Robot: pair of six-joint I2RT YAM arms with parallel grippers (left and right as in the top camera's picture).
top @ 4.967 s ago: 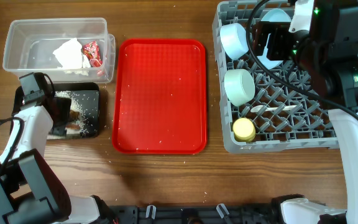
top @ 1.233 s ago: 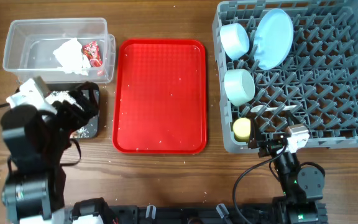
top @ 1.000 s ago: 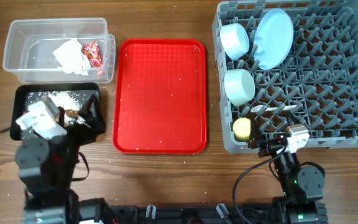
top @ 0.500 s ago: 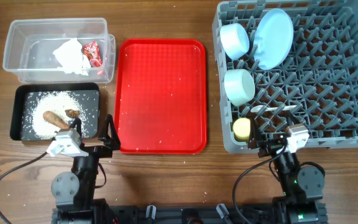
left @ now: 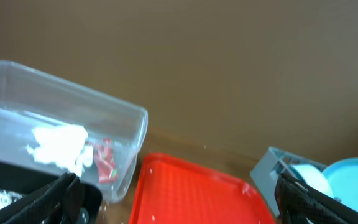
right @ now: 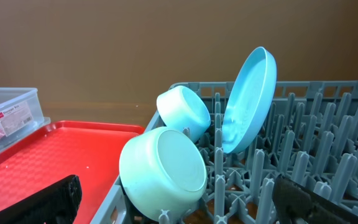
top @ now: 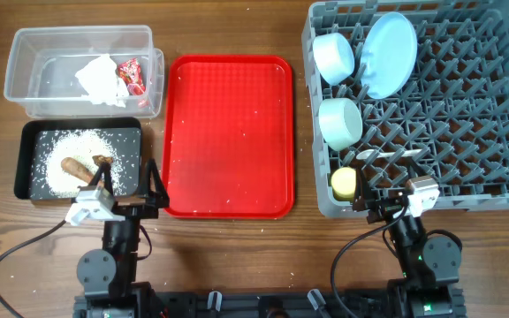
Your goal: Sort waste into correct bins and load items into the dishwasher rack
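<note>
The grey dishwasher rack [top: 467, 106] holds a pale-blue bowl [top: 332, 55], a pale-blue plate [top: 389, 53] on edge, a mint-green bowl [top: 340, 122], a yellow cup [top: 346, 183] and a white spoon [top: 387, 155]. Tissue [top: 100, 78] and a red-and-white wrapper [top: 132, 72] lie in the clear tub [top: 25, 40]. Rice [top: 56, 172], a brown cone [top: 76, 166] and a dark lump [top: 102, 160] sit in the black tray [top: 25, 132]. My left gripper [top: 124, 190] stands open and empty just in front of the black tray. Above the rack's front edge, my right gripper [top: 394, 205] is open and empty.
A flat red tray [top: 228, 137] with a few stray rice grains lies between the bins and the rack. In the right wrist view the mint-green bowl [right: 166, 168] and the plate [right: 247, 102] stand close ahead. Ahead in the left wrist view are the clear tub [left: 73, 137] and the red tray [left: 191, 193].
The left arm has risen from the black tray and turned its gripper level, uncovering the rice and food pieces. The right arm left the rack earlier and has stayed still since.
</note>
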